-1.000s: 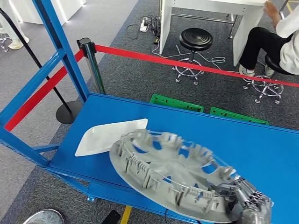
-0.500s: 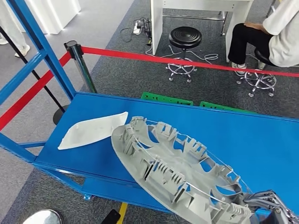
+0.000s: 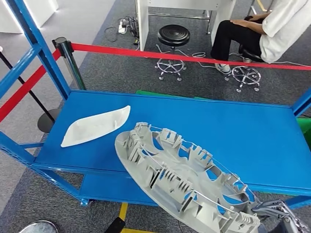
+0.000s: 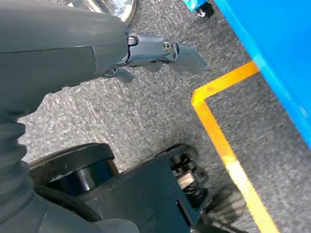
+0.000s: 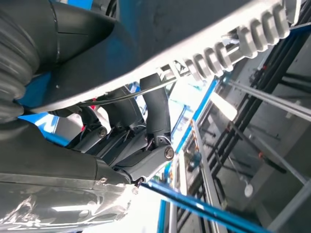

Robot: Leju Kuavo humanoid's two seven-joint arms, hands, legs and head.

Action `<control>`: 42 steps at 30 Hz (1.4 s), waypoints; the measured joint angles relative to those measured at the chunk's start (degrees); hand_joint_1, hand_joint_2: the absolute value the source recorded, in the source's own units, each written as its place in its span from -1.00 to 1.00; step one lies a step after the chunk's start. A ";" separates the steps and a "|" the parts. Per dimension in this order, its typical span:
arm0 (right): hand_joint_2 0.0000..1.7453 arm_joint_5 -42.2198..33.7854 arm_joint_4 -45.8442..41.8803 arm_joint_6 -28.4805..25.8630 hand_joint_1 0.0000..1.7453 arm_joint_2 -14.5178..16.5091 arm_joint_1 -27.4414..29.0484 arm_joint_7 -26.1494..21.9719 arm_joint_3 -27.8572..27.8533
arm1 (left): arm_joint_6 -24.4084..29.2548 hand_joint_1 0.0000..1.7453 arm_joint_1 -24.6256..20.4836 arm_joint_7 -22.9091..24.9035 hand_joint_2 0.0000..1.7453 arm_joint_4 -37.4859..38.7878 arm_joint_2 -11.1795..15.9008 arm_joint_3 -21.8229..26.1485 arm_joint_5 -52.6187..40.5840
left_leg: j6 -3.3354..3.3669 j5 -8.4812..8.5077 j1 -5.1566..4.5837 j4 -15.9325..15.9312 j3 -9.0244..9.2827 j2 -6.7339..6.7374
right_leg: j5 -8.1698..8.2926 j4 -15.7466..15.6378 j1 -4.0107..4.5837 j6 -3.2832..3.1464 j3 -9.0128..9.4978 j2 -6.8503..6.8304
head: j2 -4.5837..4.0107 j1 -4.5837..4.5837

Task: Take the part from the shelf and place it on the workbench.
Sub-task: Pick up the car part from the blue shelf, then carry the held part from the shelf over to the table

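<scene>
The part is a large grey round wheel cover (image 3: 180,179), ribbed side up, tilted over the front edge of the blue shelf board (image 3: 227,131). My right hand (image 3: 280,216) grips its near rim at the lower right of the head view. In the right wrist view the dark fingers (image 5: 154,126) curl around the cover's pale rim (image 5: 205,53). My left hand (image 4: 154,51) hangs low over grey carpet beside the shelf, fingers loosely extended and holding nothing.
A white curved panel (image 3: 96,126) lies on the shelf's left part. Blue uprights (image 3: 36,43) frame the shelf. Behind it run a red barrier belt (image 3: 176,56) on a post (image 3: 68,60), a black stool (image 3: 174,36) and a seated person (image 3: 264,29). Yellow floor tape (image 4: 227,150) marks the carpet.
The whole view has shifted left, so the camera has turned. The wheel cover stays in my right hand, now sticking further out past the shelf's front edge.
</scene>
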 joint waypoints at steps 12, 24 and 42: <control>1.00 -0.20 0.78 0.00 1.00 0.01 0.08 -0.09 0.05 | -0.01 -1.00 -0.12 0.24 1.00 0.01 0.04 0.07 -0.04 | -1.86 3.54 -0.78 1.33 -4.39 6.32 | 0.45 -9.43 1.24 -2.81 11.48 -4.15 | 0.01 -0.03; 1.00 -0.09 1.04 0.00 1.00 0.17 0.47 -0.08 0.16 | 0.19 -1.00 -0.14 0.40 1.00 0.02 0.08 0.08 -0.08 | -3.20 -4.26 0.87 -0.26 4.84 -4.66 | 9.49 -9.46 0.18 -1.63 1.97 4.27 | 0.01 -0.63; 1.00 -0.37 1.04 -0.02 1.00 0.36 1.35 -0.04 -0.02 | 0.39 -1.00 -0.22 0.48 1.00 0.07 -0.03 0.25 -0.10 | -1.42 1.95 -0.84 -0.09 -2.40 7.11 | 2.19 -11.45 2.21 -2.84 10.99 -4.55 | 0.02 -0.21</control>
